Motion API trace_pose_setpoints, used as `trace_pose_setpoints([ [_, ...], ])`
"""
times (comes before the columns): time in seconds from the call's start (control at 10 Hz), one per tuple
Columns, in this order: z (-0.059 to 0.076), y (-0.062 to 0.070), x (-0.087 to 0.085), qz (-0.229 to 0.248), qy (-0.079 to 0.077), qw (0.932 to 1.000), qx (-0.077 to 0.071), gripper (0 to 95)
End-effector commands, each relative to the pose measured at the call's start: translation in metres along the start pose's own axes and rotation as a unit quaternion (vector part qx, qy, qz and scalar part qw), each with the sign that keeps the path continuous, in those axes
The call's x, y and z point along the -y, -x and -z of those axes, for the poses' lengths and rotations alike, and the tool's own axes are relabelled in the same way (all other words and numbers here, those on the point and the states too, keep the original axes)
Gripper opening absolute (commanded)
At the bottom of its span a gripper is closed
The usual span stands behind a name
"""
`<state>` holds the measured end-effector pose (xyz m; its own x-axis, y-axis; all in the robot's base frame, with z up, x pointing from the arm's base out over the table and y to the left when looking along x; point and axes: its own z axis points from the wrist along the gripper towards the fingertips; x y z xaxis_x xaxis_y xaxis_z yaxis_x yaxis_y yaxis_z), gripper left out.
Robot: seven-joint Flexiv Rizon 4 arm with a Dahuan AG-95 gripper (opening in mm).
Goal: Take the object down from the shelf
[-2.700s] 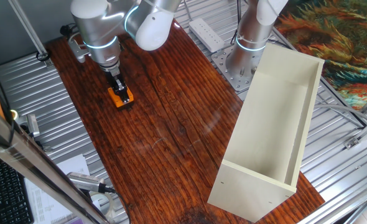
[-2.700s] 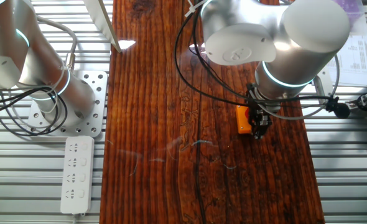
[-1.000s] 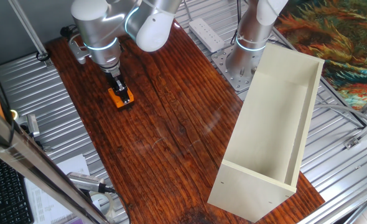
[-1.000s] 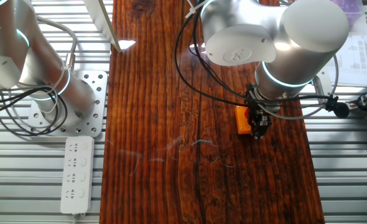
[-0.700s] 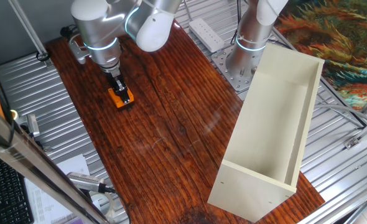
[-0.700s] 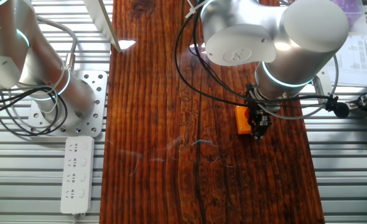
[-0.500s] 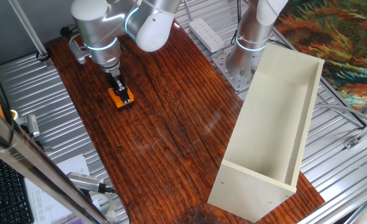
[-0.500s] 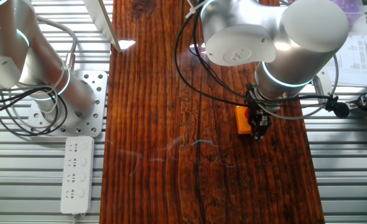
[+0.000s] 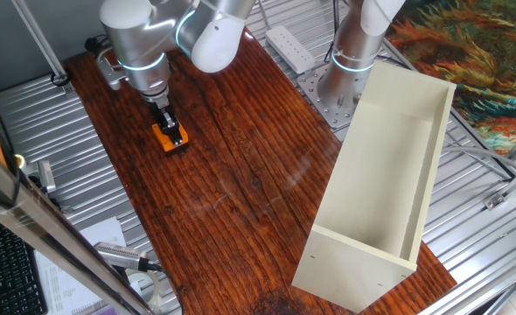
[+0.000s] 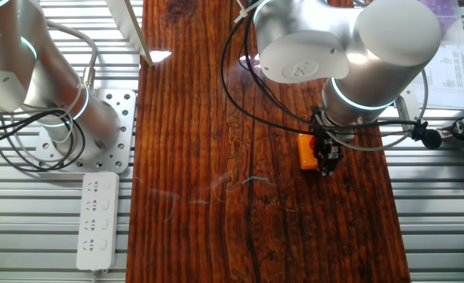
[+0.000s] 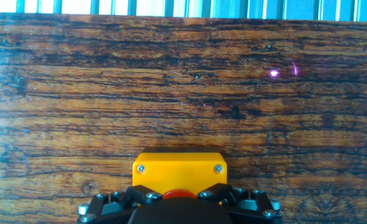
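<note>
The object [image 9: 165, 139] is a small orange box with a red button, resting on the dark wooden table [image 9: 240, 184] near its far left end. The gripper [image 9: 169, 129] points straight down on it, fingers open over the object. In the other fixed view the object [image 10: 305, 151] shows orange just left of the gripper [image 10: 325, 159]. In the hand view the object [image 11: 179, 172] fills the bottom centre, with the red button between the dark fingertips [image 11: 140, 194]. The shelf [image 9: 380, 184] is a long cream open box lying at the table's right side, with nothing inside.
A second arm's base [image 9: 352, 66] stands on a metal plate behind the shelf. A white power strip [image 9: 290, 48] lies beside it, also seen as the power strip [image 10: 97, 220]. Papers and a keyboard [image 9: 9, 262] sit off the table's near left edge.
</note>
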<state>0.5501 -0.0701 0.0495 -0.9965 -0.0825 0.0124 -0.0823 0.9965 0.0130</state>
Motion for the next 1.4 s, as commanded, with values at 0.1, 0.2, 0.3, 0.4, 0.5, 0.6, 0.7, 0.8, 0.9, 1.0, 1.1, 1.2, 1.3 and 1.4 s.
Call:
trace_pose_setpoints([
  [0.1,0.000,0.000,0.000,0.001,0.000,1.0000,0.000,76.0],
  [0.2,0.000,0.000,0.000,0.001,0.000,1.0000,0.000,76.0],
  [0.3,0.000,0.000,0.000,0.001,0.000,1.0000,0.000,76.0],
  [0.4,0.000,0.000,0.000,0.001,0.000,1.0000,0.000,76.0],
  [0.5,0.008,0.000,0.009,0.013,0.001,0.9999,-0.010,95.0],
  [0.6,0.008,0.000,0.009,0.013,0.001,0.9999,-0.010,95.0],
  [0.7,0.008,0.000,0.009,0.014,0.000,0.9998,-0.011,95.0],
  [0.8,0.009,0.000,0.009,0.014,0.001,0.9999,-0.011,95.0],
  [0.9,0.012,0.000,0.009,0.013,0.001,0.9999,-0.011,95.0],
  [1.0,0.018,0.000,0.008,0.013,0.001,0.9998,-0.011,95.0],
  [1.1,0.022,-0.001,0.008,0.014,0.001,0.9998,-0.012,95.0],
  [1.2,0.029,-0.001,0.007,0.016,0.001,0.9998,-0.013,95.0],
  [1.3,0.037,-0.002,0.005,0.017,0.001,0.9998,-0.015,95.0],
  [1.4,0.043,-0.002,0.004,0.018,0.001,0.9997,-0.016,95.0],
])
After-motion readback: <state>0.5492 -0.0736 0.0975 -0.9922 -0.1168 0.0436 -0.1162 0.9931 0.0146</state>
